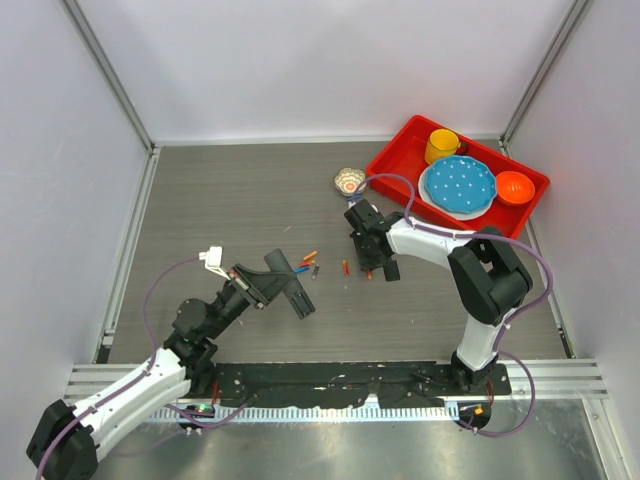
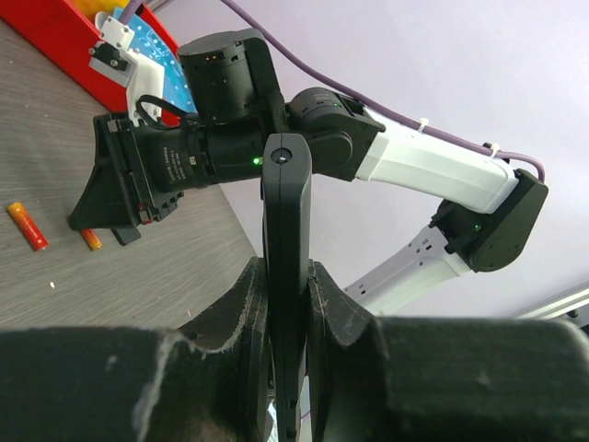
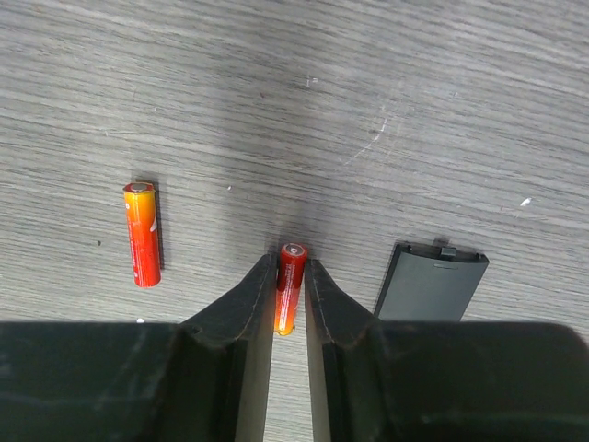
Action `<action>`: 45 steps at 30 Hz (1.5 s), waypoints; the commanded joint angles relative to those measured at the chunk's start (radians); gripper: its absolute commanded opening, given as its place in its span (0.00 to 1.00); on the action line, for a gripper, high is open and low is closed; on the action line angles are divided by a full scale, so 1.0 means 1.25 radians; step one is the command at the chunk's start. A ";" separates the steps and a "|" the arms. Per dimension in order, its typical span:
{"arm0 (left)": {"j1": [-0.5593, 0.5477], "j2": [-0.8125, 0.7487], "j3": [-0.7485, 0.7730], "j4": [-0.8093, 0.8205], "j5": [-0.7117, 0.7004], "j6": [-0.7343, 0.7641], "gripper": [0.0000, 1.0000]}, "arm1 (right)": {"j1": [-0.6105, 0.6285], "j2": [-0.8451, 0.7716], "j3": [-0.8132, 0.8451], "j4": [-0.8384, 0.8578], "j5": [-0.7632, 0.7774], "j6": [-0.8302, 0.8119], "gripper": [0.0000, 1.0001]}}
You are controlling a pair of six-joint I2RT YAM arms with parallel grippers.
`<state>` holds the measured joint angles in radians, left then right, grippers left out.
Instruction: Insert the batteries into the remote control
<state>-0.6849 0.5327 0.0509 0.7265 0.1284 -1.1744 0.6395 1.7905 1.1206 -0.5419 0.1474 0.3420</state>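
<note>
The left pincer (image 2: pixel 287 276) clamps the remote control (image 2: pixel 287 207) above the bench (image 1: pixel 200 200), the right pincer (image 3: pixel 291 264) straddles a red-orange battery (image 3: pixel 291 290) lying there, so loading seems unstarted, with other batteries (image 1: pixel 306 263) loose.

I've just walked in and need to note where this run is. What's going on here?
The left hand is clamped on the black remote control, holding it up off the table. The right hand is down at the table, its fingers part open on either side of a red-orange battery lying there. A second battery lies on one side of it and a grey cover on the other. Whether any battery is already loaded can't be seen.
</note>
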 commanded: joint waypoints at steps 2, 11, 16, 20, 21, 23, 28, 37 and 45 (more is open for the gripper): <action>0.003 -0.005 -0.036 0.026 0.008 0.003 0.00 | 0.003 0.001 0.012 0.009 -0.004 0.000 0.24; 0.003 -0.002 -0.036 0.029 0.010 0.002 0.00 | 0.001 0.014 0.030 0.000 0.002 -0.007 0.29; 0.003 -0.002 -0.036 0.026 0.010 0.003 0.00 | -0.001 0.019 0.033 0.000 -0.001 -0.010 0.28; 0.003 0.001 -0.036 0.026 0.014 0.003 0.00 | -0.004 0.026 0.031 0.003 -0.004 -0.011 0.27; 0.003 0.002 -0.036 0.026 0.014 0.003 0.00 | -0.004 0.027 0.031 0.003 -0.004 -0.012 0.26; 0.003 0.002 -0.036 0.026 0.014 0.003 0.00 | -0.004 0.028 0.030 0.004 -0.007 -0.011 0.22; 0.003 0.001 -0.033 0.020 0.014 0.003 0.00 | -0.005 0.030 0.026 0.004 -0.008 -0.011 0.08; 0.003 0.002 -0.010 -0.017 -0.009 0.004 0.00 | 0.006 -0.155 -0.075 0.085 0.002 0.047 0.01; 0.003 0.160 0.024 0.165 -0.044 -0.031 0.00 | 0.217 -0.495 -0.114 0.095 0.183 0.105 0.01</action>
<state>-0.6849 0.6495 0.0509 0.7486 0.0990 -1.1816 0.7853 1.3499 0.9550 -0.4694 0.2413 0.4152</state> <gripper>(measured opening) 0.207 0.170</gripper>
